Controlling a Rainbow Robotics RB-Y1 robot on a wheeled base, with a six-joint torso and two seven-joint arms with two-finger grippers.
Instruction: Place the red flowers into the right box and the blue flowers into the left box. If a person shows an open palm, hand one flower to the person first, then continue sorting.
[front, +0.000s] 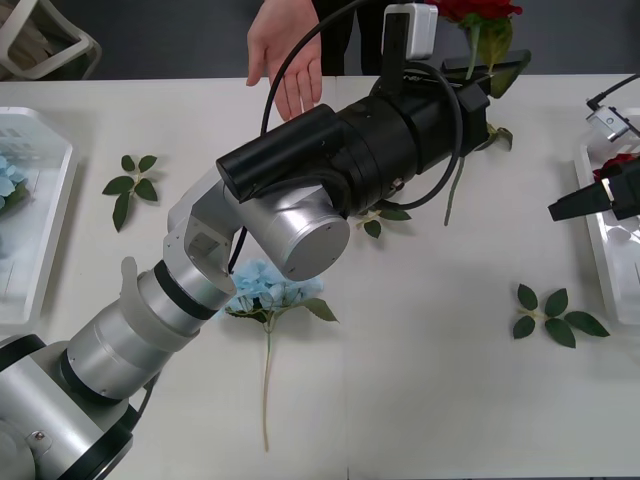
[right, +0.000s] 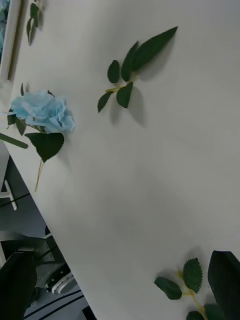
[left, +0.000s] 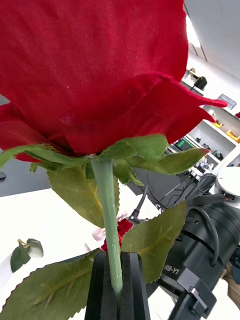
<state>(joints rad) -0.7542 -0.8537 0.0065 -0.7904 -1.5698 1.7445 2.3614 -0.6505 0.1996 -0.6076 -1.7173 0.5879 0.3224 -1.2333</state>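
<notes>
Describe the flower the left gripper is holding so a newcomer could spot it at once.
Follow the left arm across the table to its far edge, near the person's open palm. There the left gripper is shut on the stem of a red rose, held upright with leaves under the bloom. The only other loose flower, a pale-blue hydrangea, lies flat.

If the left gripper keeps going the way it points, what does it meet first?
Probably nothing on the table: the left gripper, clamped on a red artificial rose, points past the far edge, right of the person's open palm. Depth is unclear.

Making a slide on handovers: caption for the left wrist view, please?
Left claw shut on the green stem of a red rose, its bloom held upright.
</notes>
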